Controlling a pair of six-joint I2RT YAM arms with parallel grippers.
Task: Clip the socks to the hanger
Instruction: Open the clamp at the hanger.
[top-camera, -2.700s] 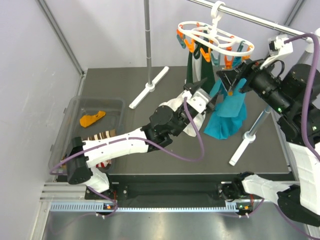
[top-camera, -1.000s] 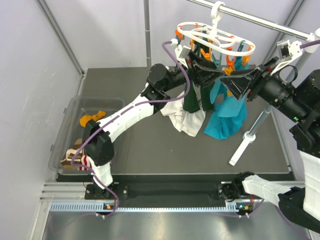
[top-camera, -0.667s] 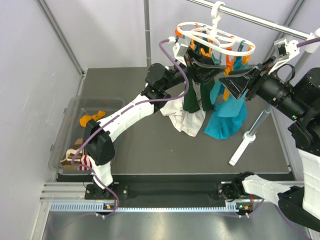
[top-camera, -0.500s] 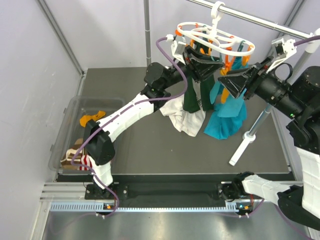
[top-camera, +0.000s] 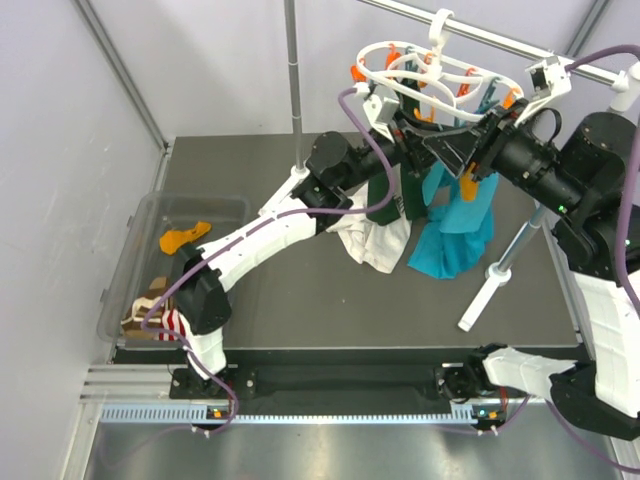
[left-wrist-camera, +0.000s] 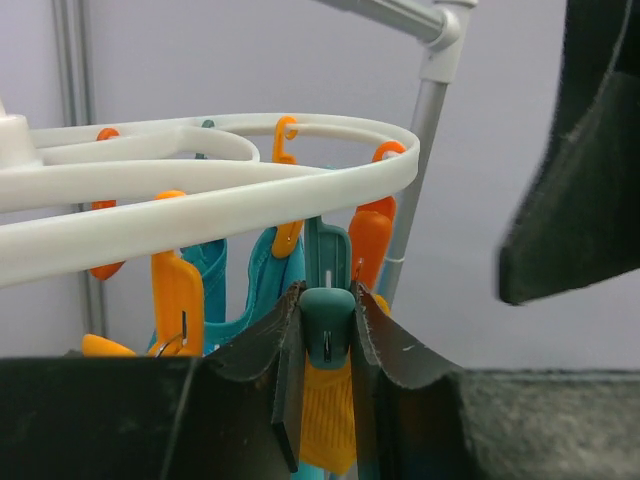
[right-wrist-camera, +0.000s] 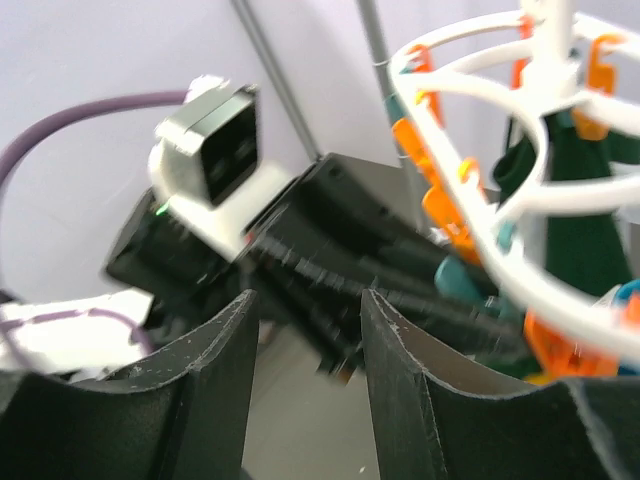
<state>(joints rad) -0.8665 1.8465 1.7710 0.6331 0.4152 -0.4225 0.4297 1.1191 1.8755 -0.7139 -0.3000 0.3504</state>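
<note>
Against the pale wall (left-wrist-camera: 200, 60), left tool (left-wrist-camera: 327, 300) pinches a teal clip (left-wrist-camera: 327, 330); right tool (right-wrist-camera: 305, 310) gapes.

The right gripper (right-wrist-camera: 307, 300) holds its dark fingers apart, nothing between them. Beyond, the blurred left arm (right-wrist-camera: 330, 250) reaches toward the hanger (right-wrist-camera: 580, 192), perhaps meeting a teal clip (right-wrist-camera: 462, 282). Orange clips (right-wrist-camera: 441, 212) dangle beside a dark green sock (right-wrist-camera: 585, 255).

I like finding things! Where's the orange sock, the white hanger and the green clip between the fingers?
orange sock (top-camera: 185, 238): top view, its middle.
white hanger (left-wrist-camera: 250, 188): left wrist view, near ring bar.
green clip (left-wrist-camera: 327, 310): left wrist view, its top end.
</note>
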